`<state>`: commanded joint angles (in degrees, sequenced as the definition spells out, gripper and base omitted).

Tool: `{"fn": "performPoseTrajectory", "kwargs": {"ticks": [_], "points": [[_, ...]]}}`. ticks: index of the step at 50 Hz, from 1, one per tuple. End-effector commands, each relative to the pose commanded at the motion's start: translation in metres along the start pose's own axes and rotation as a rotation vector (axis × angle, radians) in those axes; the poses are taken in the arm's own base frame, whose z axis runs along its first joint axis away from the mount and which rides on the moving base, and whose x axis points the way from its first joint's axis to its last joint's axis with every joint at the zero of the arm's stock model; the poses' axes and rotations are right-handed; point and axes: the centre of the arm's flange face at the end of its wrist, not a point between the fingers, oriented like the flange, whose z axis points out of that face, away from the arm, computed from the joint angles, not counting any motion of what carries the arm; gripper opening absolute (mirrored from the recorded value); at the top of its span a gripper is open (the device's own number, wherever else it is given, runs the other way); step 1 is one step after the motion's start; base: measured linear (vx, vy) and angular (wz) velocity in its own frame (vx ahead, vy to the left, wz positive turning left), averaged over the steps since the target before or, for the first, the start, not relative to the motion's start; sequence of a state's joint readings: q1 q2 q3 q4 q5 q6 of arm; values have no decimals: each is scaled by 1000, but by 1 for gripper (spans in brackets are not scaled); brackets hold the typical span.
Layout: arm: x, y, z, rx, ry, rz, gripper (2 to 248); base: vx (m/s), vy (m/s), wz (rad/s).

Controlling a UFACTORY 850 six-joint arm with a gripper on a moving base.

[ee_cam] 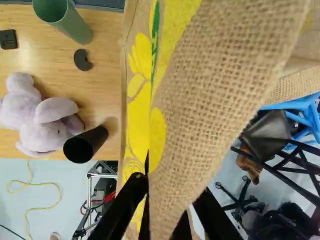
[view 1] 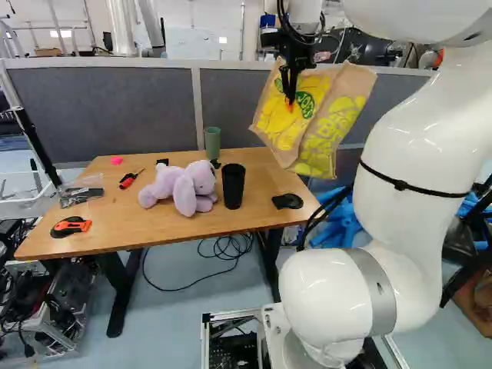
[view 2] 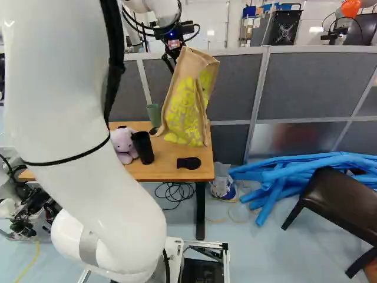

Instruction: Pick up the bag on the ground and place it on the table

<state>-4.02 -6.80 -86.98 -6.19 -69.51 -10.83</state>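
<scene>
Clamping the burlap bag (view 1: pixel 329 123) between 2 fingers, the gripper (view 1: pixel 290 98) holds it aloft near the table (view 1: pixel 131 219).

White arm (view 1: pixel 430 138), smooth and glossy; black hand (view 1: pixel 290 100).
Rounded, bulging shells; dull grey band (view 1: pixel 377 290) round a low joint, thin black strap (view 1: pixel 415 187) higher up. Thick black sleeve (view 2: pixel 112 65) along one side. Black cables (view 1: pixel 287 23) looped near the wrist; small blue light (view 2: pixel 171 33) there, red-and-white label (view 2: pixel 174 44) just below. Fingers (view 1: pixel 291 73) black, slim, angular, orange at the tips. Pale metal frame (view 2: pixel 226 259) at the foot, dark inside.
</scene>
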Motion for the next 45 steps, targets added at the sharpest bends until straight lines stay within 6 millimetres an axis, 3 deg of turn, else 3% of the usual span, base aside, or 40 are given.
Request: {"fn": "performPoseTrajectory", "kwargs": {"ticks": [19, 45], "points": [[16, -2, 3, 1, 4, -10, 23, 0, 0, 0], [40, -7, 42, 13, -39, -26, 23, 0, 0, 0]]}}
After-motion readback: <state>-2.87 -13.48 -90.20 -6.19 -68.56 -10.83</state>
